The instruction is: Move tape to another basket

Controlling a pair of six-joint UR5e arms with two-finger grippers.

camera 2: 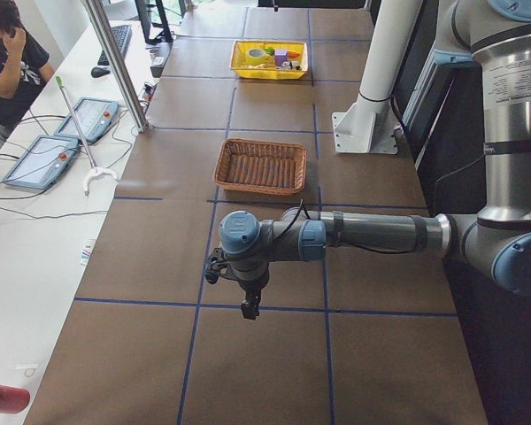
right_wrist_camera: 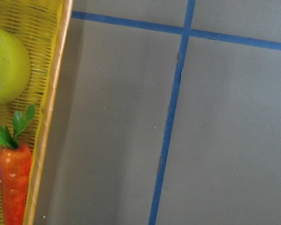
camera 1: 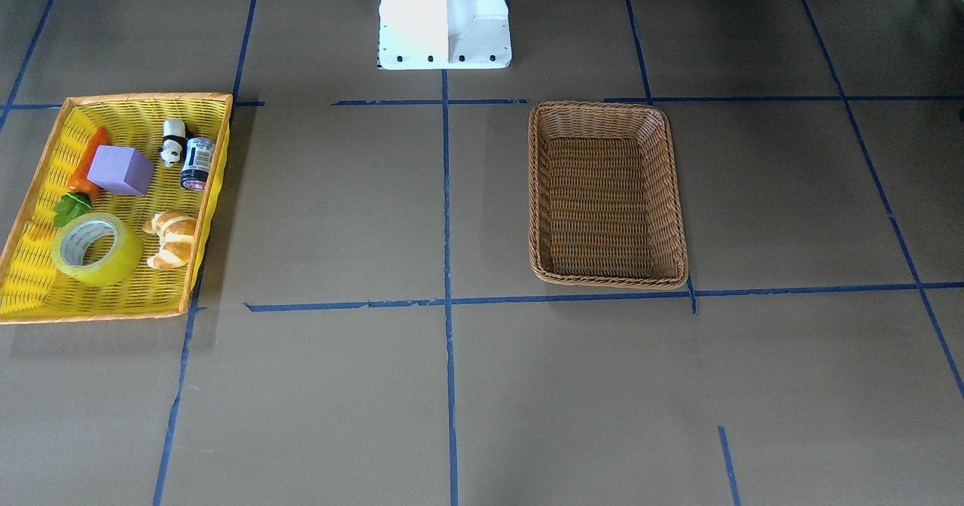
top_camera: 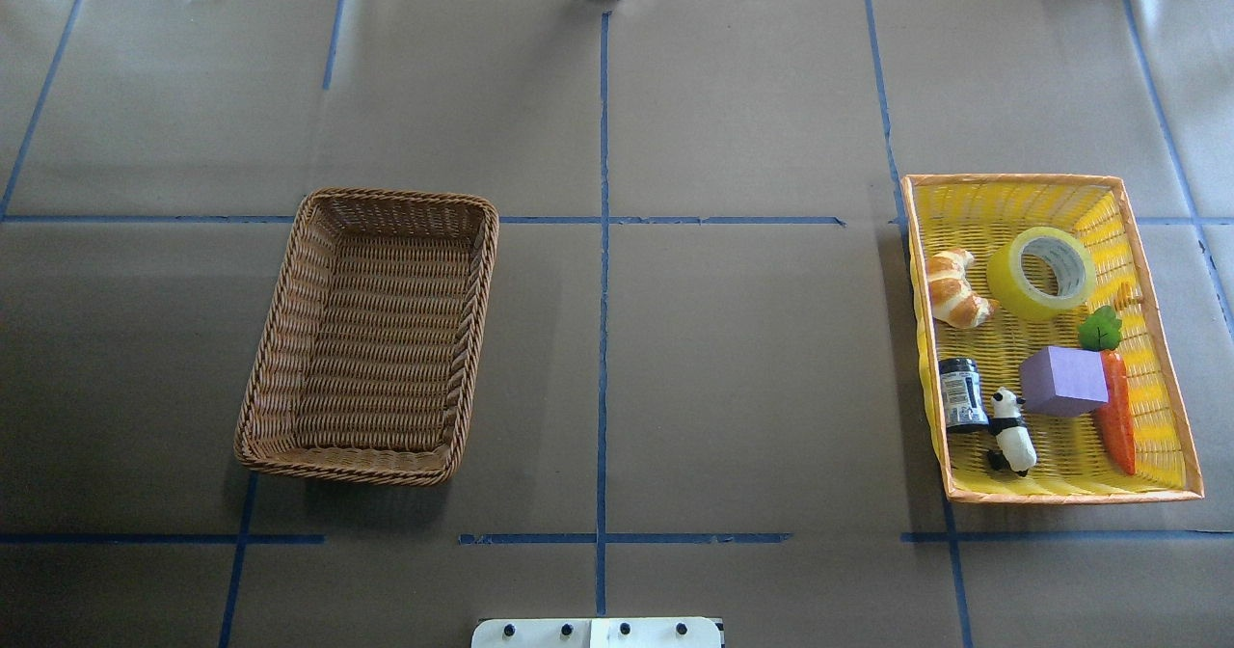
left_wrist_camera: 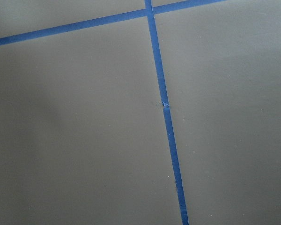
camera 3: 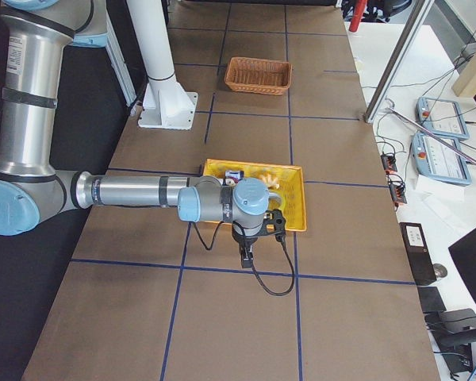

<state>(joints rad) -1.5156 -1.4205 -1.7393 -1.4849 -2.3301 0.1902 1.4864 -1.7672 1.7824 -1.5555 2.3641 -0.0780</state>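
The tape (top_camera: 1041, 272), a yellow roll with a white-grey core, lies flat in the yellow mesh tray (top_camera: 1003, 180) on my right; it also shows in the front view (camera 1: 98, 248) and at the right wrist view's left edge (right_wrist_camera: 4, 65). The brown wicker basket (top_camera: 280, 339) stands empty on my left, also in the front view (camera 1: 541, 190). My left gripper (camera 2: 248, 307) hangs over bare table beyond the wicker basket. My right gripper (camera 3: 246, 258) hangs over bare table just outside the tray's end. Both show only in side views, so I cannot tell whether they are open or shut.
The tray also holds a croissant (top_camera: 954, 289), a purple block (top_camera: 1062, 381), a carrot (top_camera: 1116, 417), a panda figure (top_camera: 1009, 431) and a black can (top_camera: 961, 393). The white robot base (camera 1: 444, 16) stands at the table's edge. A person (camera 2: 13, 62) sits at the side desk.
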